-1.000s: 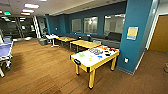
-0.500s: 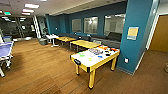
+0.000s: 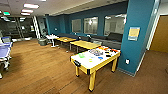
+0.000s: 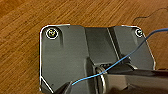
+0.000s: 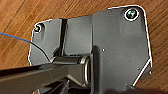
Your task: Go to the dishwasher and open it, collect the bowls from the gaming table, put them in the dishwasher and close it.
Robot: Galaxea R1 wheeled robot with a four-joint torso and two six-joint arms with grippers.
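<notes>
Standing on the wooden floor (image 3: 37,67) in the head view, the gaming table (image 3: 87,63) with its whitish top and yellow edge and legs sits just beside a teal pillar (image 3: 138,35). On its top lie small coloured items: a bright green bowl (image 3: 81,55) toward the near side, a blue one (image 3: 100,58) further along, and a cluster of board-game pieces (image 3: 106,51) at the far end; their finer shapes cannot be told. Behind it plain yellow-topped tables (image 3: 85,45) line up along a dark sofa (image 3: 110,38) under the windows. A blue table (image 3: 4,51) stands well apart across the room. Both wrist views look down on wood flooring, and whether either gripper is wide or narrow cannot be told.
</notes>
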